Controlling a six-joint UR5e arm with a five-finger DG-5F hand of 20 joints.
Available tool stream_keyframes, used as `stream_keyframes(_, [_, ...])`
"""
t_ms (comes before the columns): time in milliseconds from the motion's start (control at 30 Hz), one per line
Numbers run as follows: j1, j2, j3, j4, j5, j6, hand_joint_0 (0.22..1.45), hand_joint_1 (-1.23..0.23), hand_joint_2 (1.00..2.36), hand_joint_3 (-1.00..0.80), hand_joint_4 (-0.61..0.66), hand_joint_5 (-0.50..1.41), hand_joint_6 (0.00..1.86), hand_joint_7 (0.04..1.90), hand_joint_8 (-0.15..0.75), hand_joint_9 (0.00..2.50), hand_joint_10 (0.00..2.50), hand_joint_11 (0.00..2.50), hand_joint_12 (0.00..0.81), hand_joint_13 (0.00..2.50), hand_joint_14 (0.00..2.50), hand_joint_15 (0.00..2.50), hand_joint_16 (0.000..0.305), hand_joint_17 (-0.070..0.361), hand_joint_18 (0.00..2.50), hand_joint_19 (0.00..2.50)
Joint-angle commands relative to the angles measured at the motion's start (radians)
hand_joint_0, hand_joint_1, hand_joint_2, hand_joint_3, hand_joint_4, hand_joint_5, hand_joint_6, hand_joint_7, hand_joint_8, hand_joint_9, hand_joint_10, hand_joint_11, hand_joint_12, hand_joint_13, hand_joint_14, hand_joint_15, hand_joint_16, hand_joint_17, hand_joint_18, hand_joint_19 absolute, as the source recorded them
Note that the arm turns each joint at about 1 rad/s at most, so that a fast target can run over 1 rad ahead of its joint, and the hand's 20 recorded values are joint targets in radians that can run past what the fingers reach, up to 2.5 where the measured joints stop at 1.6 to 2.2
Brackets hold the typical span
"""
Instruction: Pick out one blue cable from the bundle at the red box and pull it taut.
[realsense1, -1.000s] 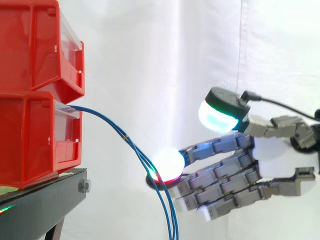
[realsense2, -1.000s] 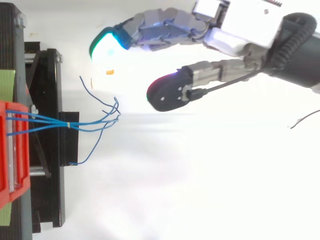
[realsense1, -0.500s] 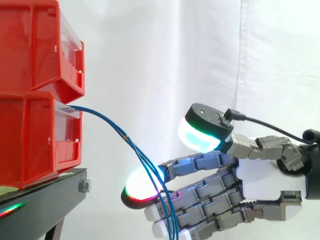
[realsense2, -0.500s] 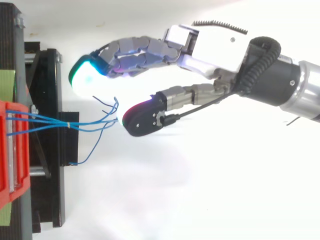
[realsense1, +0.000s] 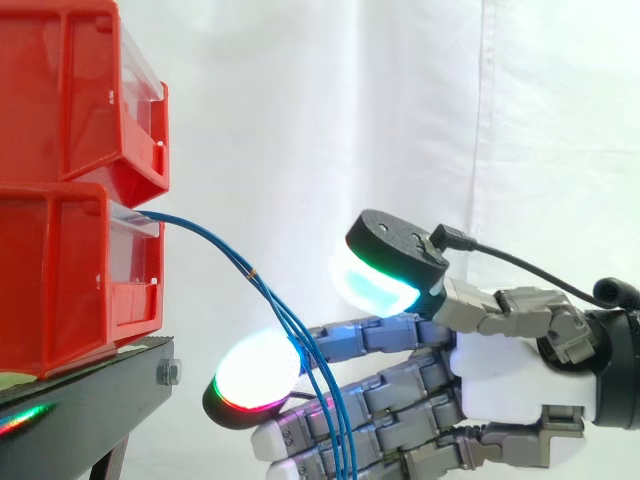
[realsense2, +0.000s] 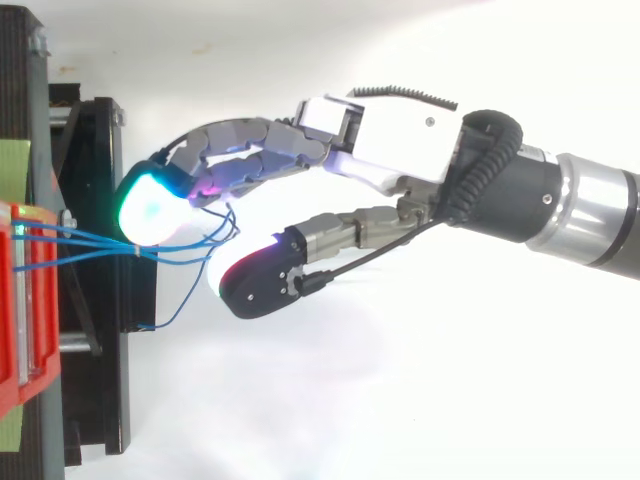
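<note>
Our hand (realsense1: 500, 370) reaches in from the right, fingers nearly straight and thumb spread well apart, holding nothing. At the left we see two red boxes (realsense1: 70, 270) stacked on a black stand (realsense1: 90, 400). The blue cables (realsense1: 250, 270) leave the lower box and sag down to the right, crossing in front of the fingers. From above, we find their loose ends in the gap between fingers and thumb; we cannot tell whether any pad touches them.
</note>
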Motion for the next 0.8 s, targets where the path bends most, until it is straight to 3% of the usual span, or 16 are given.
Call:
stream_keyframes(0, [0.001, -0.003, 0.015, 0.001, -0.015, 0.014, 0.52, -0.60, 1.00, -0.50, 0.23, -0.18, 0.50, 0.84, 0.268, 0.62, 0.01, 0.21, 0.330, 0.60, 0.01, 0.30, 0.045, 0.102, 0.46, 0.49])
stream_keyframes(233, [-0.006, -0.005, 0.023, 0.004, -0.028, 0.026, 0.54, -0.62, 1.00, -0.48, 0.23, -0.17, 0.50, 0.88, 0.261, 0.63, 0.01, 0.22, 0.321, 0.61, 0.01, 0.32, 0.044, 0.100, 0.46, 0.51])
stream_keyframes(500, [-0.001, -0.005, 0.024, 0.013, -0.032, 0.028, 0.55, -0.62, 1.00, -0.47, 0.22, -0.17, 0.50, 0.90, 0.260, 0.63, 0.01, 0.24, 0.318, 0.61, 0.01, 0.32, 0.044, 0.099, 0.47, 0.51])
stream_keyframes(600, [-0.001, -0.025, 0.024, 0.021, -0.034, 0.032, 0.55, -0.62, 1.00, -0.47, 0.22, -0.17, 0.50, 0.90, 0.260, 0.63, 0.01, 0.23, 0.320, 0.61, 0.01, 0.32, 0.044, 0.099, 0.47, 0.52])
stream_keyframes(767, [0.004, -0.041, 0.026, 0.081, -0.066, 0.060, 0.55, -0.63, 1.00, -0.46, 0.22, -0.17, 0.50, 0.91, 0.260, 0.63, 0.01, 0.24, 0.319, 0.61, 0.01, 0.33, 0.044, 0.100, 0.47, 0.52])
